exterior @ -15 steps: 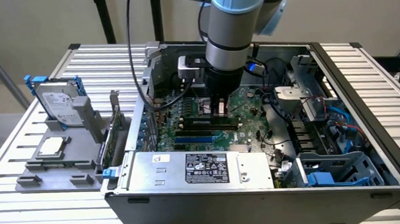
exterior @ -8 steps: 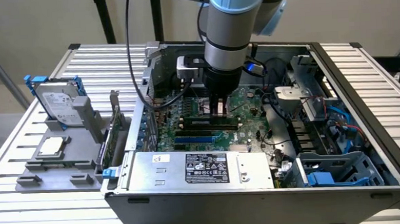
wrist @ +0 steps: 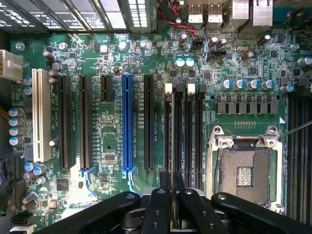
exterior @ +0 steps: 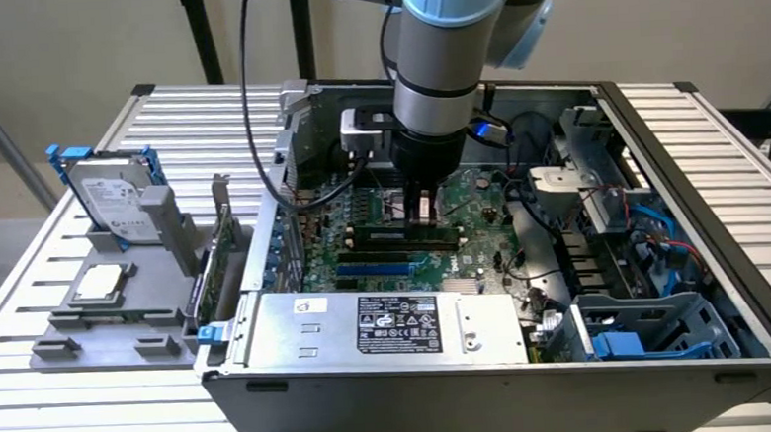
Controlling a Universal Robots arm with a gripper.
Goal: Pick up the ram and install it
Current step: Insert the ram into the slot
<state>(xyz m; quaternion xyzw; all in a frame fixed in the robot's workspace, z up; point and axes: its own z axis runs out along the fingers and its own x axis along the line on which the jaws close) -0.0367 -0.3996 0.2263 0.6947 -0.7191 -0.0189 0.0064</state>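
While my hand [wrist: 175, 204] stays out of it, pinched on the ram [wrist: 174, 161], I see the stick edge-on over the black memory slots [wrist: 187, 126] on the motherboard [wrist: 112, 146]. I judge it light, stiff and brittle (chips dislike squeezing), best held by its bare top edge, mid-length.
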